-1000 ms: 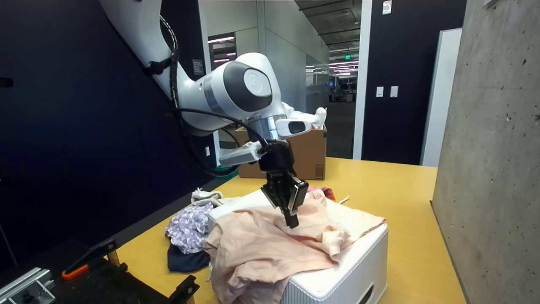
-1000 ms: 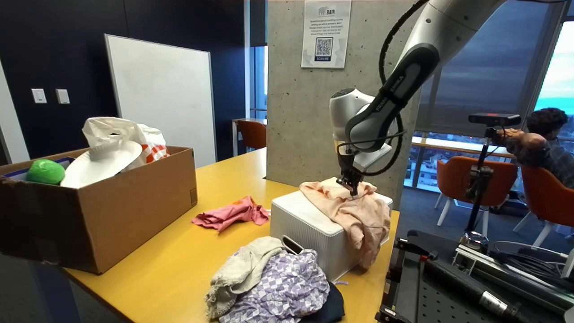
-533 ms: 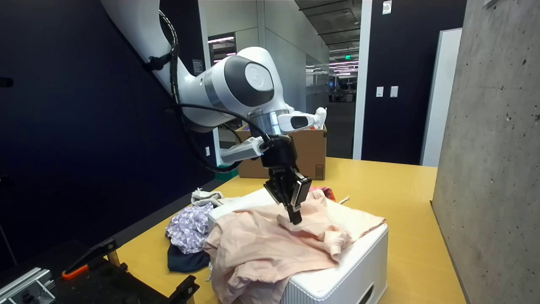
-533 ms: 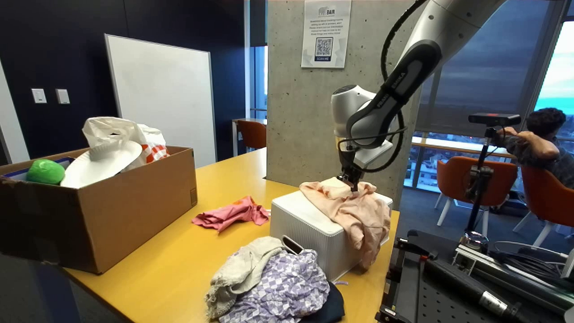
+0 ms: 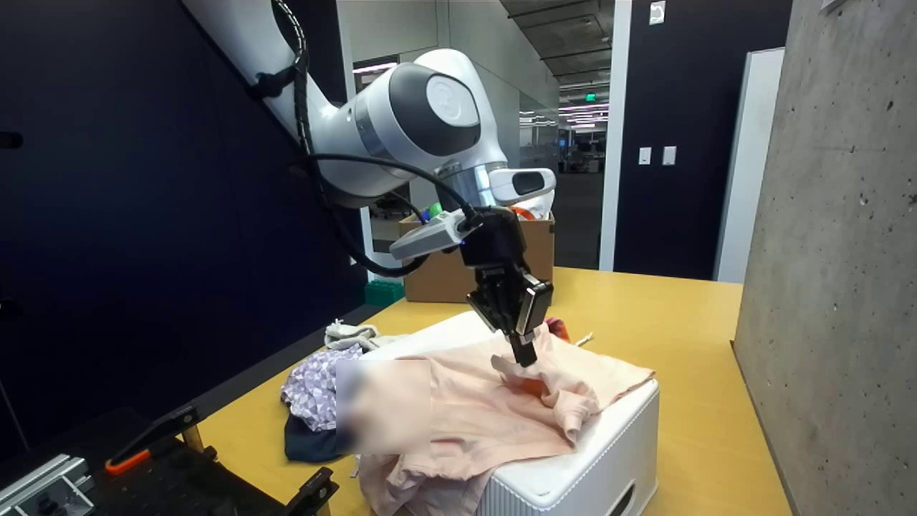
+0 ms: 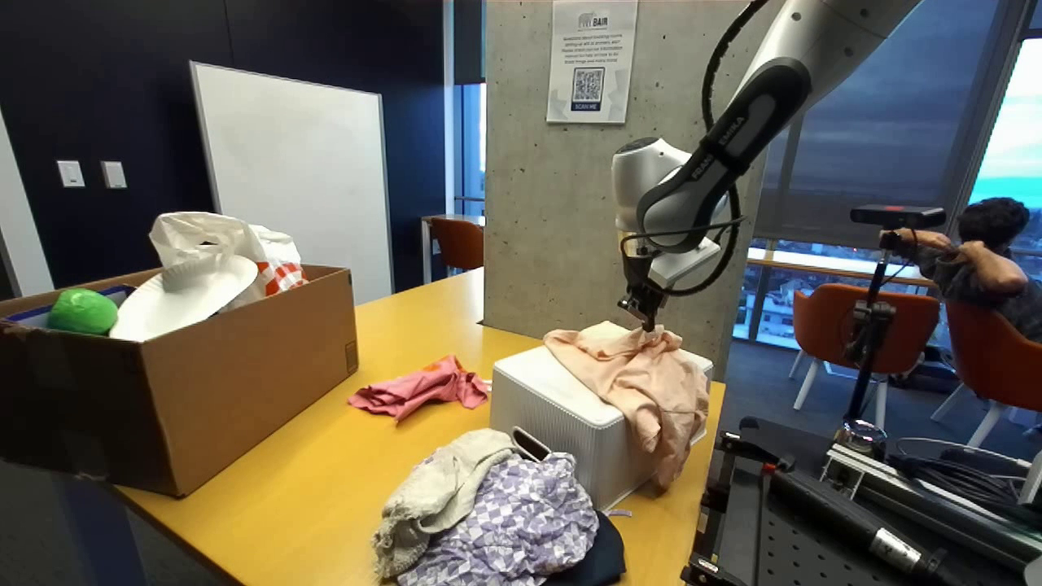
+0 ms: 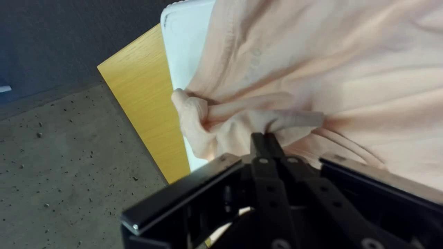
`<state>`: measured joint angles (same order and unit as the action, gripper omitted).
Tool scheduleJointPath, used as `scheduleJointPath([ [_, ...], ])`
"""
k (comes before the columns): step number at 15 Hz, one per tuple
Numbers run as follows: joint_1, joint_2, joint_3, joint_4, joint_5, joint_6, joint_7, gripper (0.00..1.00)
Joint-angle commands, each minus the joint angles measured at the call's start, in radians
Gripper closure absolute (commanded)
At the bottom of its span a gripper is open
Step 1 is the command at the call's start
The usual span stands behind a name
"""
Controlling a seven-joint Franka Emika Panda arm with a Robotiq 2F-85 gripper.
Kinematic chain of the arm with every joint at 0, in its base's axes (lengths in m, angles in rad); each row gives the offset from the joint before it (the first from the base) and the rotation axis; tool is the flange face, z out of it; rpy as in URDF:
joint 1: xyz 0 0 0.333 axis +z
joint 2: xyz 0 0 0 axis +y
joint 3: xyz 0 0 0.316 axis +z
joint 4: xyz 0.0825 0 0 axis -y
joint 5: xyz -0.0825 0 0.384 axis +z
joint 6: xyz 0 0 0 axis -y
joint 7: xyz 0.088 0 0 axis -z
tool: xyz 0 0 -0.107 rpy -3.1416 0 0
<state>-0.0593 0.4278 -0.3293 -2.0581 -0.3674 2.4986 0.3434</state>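
In an exterior view, the counter [image 6: 277,488] is seen running from the lower left toward the center of the frame, with a carton [image 6: 260,391] set at the left. A white box [image 6: 553,423] is stood right of center, and over its top the peach cloth [image 6: 651,399] is draped, hanging down toward the lower right. At lower center a purple cloth [image 6: 521,517] is heaped, with a grey cloth [image 6: 452,480] touching its upper left and a navy cloth [image 6: 602,555] partly covered beneath it. A pink cloth [image 6: 423,391] is laid between carton and box. In the wrist view, the tool [image 7: 264,138] is seen drawn narrow just below the center, with a fold [image 7: 254,121] of the peach cloth pinched at its tip; how much is caught cannot be told well, since the spot is partly masked. Judged from this, the grip has been made and the fold slightly raised. Most of the peach cloth is left wrinkled on the box, and its release is not yet done.
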Motion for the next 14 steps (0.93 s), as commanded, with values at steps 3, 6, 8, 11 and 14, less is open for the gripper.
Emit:
scheduleJointPath([
  [3, -0.061, 0.064, -0.005, 0.136, 0.013, -0.018, -0.063, 1.00],
  [6, -0.100, 0.121, 0.007, 0.255, 0.040, -0.032, -0.104, 1.00],
  [8, -0.125, 0.176, 0.022, 0.340, 0.067, -0.034, -0.134, 1.00],
  [11, -0.153, 0.268, 0.045, 0.462, 0.119, -0.045, -0.180, 1.00],
  [14, -0.168, 0.367, 0.054, 0.569, 0.156, -0.078, -0.204, 1.00],
])
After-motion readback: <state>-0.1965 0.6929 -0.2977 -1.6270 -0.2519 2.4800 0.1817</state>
